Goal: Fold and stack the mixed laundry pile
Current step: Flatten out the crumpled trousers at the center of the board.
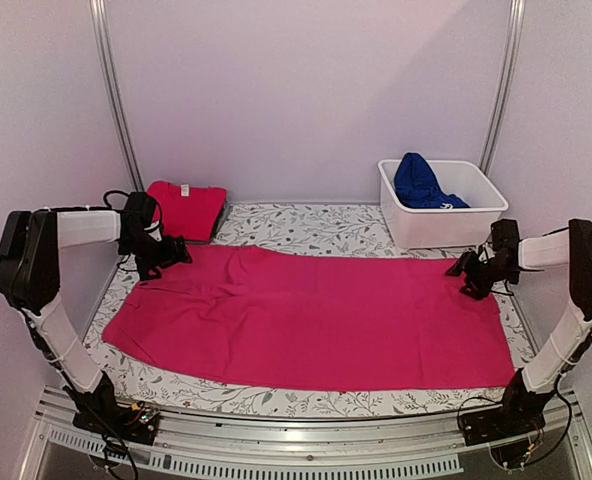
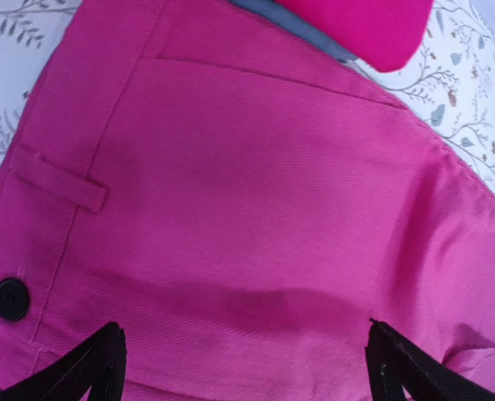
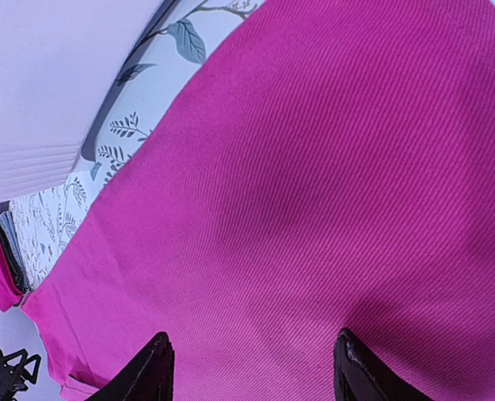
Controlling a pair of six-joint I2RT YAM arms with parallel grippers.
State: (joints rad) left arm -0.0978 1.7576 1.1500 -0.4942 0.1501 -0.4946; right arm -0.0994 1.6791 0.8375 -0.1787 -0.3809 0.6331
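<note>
The large magenta-pink garment (image 1: 306, 315) lies spread flat across the table. It fills the left wrist view (image 2: 256, 184), where a belt loop and a black button (image 2: 12, 298) show. It also fills the right wrist view (image 3: 314, 167). My left gripper (image 1: 171, 252) is open just over its far left corner (image 2: 247, 363). My right gripper (image 1: 468, 268) is open over its far right end (image 3: 252, 368). The red tee (image 1: 186, 208) lies folded at the back left, with a thin dark layer under its edge. The royal blue garment (image 1: 421, 182) sits in the tub. The charcoal polo is not clearly visible.
The white plastic tub (image 1: 476, 215) stands at the back right, close behind my right gripper. The leaf-patterned cloth (image 1: 306, 228) covers the table. Metal frame posts rise at the back corners, and a rail runs along the near edge.
</note>
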